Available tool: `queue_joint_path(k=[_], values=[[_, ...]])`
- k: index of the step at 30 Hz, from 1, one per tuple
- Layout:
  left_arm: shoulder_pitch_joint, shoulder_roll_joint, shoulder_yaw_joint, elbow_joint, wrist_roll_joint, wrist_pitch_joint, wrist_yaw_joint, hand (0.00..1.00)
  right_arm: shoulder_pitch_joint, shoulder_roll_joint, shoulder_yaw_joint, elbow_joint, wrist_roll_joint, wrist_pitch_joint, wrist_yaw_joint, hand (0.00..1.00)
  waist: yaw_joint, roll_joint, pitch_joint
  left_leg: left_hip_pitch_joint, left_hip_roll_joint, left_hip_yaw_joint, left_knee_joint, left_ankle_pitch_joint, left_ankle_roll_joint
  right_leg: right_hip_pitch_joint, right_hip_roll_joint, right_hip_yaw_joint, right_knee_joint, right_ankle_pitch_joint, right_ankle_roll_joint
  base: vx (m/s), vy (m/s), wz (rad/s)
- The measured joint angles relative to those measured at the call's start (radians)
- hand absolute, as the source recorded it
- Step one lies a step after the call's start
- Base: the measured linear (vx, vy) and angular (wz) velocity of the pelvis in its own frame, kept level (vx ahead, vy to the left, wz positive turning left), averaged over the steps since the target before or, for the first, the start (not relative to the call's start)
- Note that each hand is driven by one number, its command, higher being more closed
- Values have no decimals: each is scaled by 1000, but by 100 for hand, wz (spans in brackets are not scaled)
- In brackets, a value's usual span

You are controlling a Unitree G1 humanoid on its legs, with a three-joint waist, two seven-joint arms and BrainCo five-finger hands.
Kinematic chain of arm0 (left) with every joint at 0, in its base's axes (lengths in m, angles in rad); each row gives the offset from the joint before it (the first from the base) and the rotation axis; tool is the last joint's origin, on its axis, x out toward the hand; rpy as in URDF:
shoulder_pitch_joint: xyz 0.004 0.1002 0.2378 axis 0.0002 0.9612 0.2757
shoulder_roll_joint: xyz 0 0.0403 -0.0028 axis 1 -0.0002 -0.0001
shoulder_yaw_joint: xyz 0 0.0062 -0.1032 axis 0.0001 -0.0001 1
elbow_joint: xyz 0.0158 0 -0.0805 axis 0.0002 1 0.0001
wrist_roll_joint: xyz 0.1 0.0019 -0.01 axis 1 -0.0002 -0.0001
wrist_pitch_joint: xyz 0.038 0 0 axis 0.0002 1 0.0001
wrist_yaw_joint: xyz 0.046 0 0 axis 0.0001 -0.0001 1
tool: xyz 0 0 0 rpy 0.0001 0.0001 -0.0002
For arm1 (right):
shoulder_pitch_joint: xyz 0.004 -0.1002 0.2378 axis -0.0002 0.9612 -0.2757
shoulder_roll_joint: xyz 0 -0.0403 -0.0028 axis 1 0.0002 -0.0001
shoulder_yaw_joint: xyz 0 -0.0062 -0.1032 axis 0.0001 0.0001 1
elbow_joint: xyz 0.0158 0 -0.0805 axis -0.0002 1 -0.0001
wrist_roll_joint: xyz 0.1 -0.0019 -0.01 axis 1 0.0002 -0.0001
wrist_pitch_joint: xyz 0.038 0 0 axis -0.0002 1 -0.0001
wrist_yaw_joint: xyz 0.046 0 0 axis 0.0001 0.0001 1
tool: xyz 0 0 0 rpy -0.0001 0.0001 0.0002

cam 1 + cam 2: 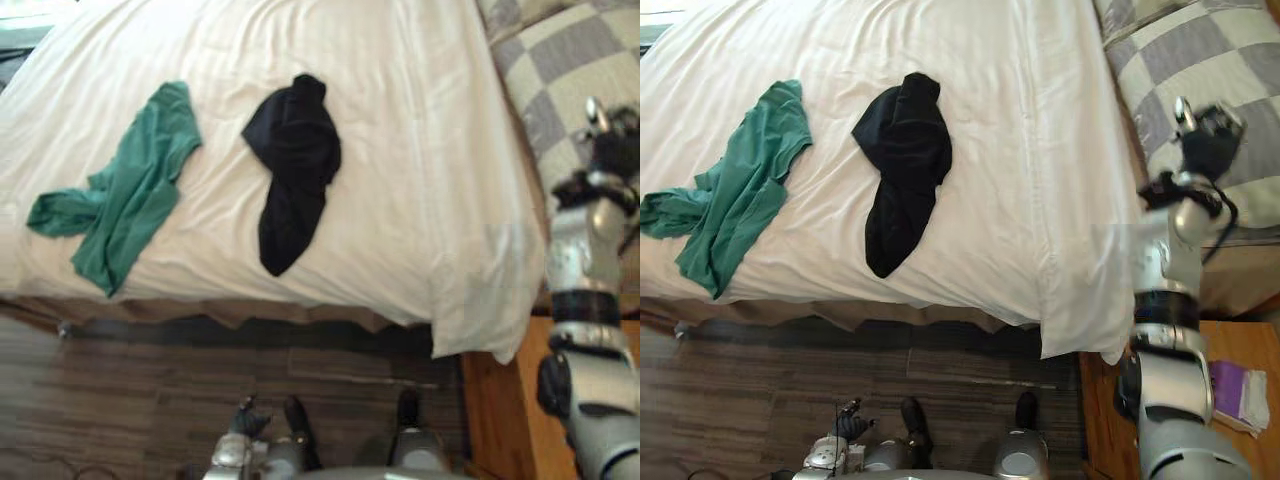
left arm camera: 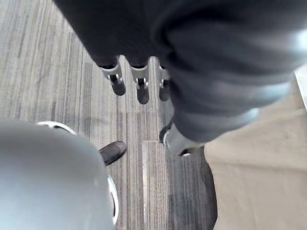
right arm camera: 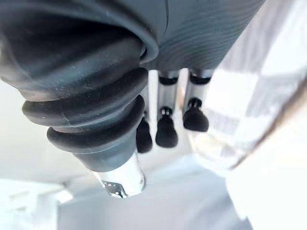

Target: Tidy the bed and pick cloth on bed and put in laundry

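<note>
Surface: a bed under a white, lightly creased sheet (image 1: 400, 150), whose near edge hangs down towards the floor.
Room: a dark wood-plank floor (image 1: 150, 380) runs along the front of the bed. An orange-brown wooden bedside table (image 1: 495, 410) stands at the bed's near right corner with a small purple and white folded item (image 1: 1237, 392) on it.
Bed's right end: two grey and white checked pillows (image 1: 570, 60).
Count: two cloths, two pillows, one table.
Green cloth: a crumpled teal-green garment (image 1: 130, 190) lies on the left part of the sheet, its lower end close to the near edge.
Black cloth: a bunched black garment (image 1: 292, 165) lies mid-bed, apart from the green one.
Open room: bare sheet lies between the cloths and to the right of the black one.
Left hand (image 2: 140, 86): low over the floor, fingers straight, released.
Right hand (image 1: 1208, 135): raised over a checked pillow, fingers relaxed, released.
</note>
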Motion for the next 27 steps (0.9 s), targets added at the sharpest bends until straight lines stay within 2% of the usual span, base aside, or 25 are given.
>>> queue_joint_path(k=[1, 3, 5, 10, 12, 13, 14, 17, 20, 21, 23, 25, 27], values=[[-9, -2, -19, 0, -5, -1, 0, 0, -56, 12, 28, 61, 2, 0, 3, 100, 4, 19, 11, -18, -1, -19, 0, 8, 1, -5, 1, -19, 0, 1, -1, -22, 9, 37], [-21, -3, -41, 1, -10, -1, 0, 0, -100, 30, 46, 137, 2, 2, 8, 100, 11, 37, 24, -35, -2, -31, 0, 17, -3, -13, 2, -32, 1, 2, -3, -22, 14, 28], [-44, -7, -78, -1, -11, -4, 0, 0, -118, 39, 47, 236, -4, 27, 21, 100, 27, 60, 49, -49, -2, -47, 0, 25, 1, -18, 2, -45, 2, 5, -7, -26, 13, 20], [-67, -19, -135, -32, -30, -19, -1, 0, -66, 66, -7, 386, -27, 86, 22, 100, 26, 112, 115, -92, 0, -56, 0, 38, 4, -61, -5, -53, 20, 7, -9, -13, 19, 7], [-67, -18, -148, -33, -31, -23, -1, 0, -14, 69, -31, 389, -37, 80, 43, 100, 22, 123, 121, -102, -3, -51, 0, 38, 4, -74, -9, -47, 22, 7, -9, 17, 10, -5], [-65, -18, -150, -33, -31, -23, -2, 0, 11, 76, -49, 359, -48, 60, 66, 100, 17, 128, 126, -103, -11, -44, 0, 38, 4, -83, -12, -39, 23, 7, -8, 46, 42, -9], [-64, -18, -150, -32, -31, -22, -3, 0, 25, 88, -70, 339, -50, 55, 82, 100, -5, 130, 130, -103, -14, -40, 0, 37, 3, -83, -14, -36, 21, 7, -8, 50, 50, -10], [-67, -18, -149, -44, -31, -26, -5, 0, 76, 110, -134, 306, -57, 41, 108, 100, -14, 129, 132, -97, -14, -20, 0, 32, 1, -83, -13, -24, 17, 5, -5, 42, 23, -10], [-66, -18, -146, -39, -31, -26, -7, 0, 167, 172, -233, 238, -57, 11, 129, 100, -51, 122, 136, -87, -12, -5, 0, 19, -2, -84, -11, -6, 15, -5, 7, 72, 12, -16], [-65, -19, -132, -32, -31, -25, -7, 0, 196, 211, -285, 237, -55, 9, 130, 100, -70, 112, 138, -78, -12, 9, 0, 14, -4, -83, -10, 9, 14, -5, 7, 71, 11, -30], [-66, -29, -95, -27, -31, -25, -4, 0, 277, 259, -382, 284, -52, 25, 115, 100, -82, 98, 140, -67, -10, 29, 1, 7, -3, -83, -6, 27, 10, -5, 7, 80, 8, -31], [-68, -58, -31, -15, -31, -25, -2, 0, 464, 296, -508, 409, -43, 82, 74, 100, -94, 97, 143, -56, -9, 46, 5, 0, -4, -83, -5, 44, 6, -4, 6, 121, 1, -26], [-68, -72, 17, 5, -30, -22, -2, 0, 604, 339, -560, 449, -33, 110, 55, 100, -112, 95, 144, -44, -9, 65, 6, -2, -7, -81, -4, 55, 9, -4, 6, 146, -4, -28]])
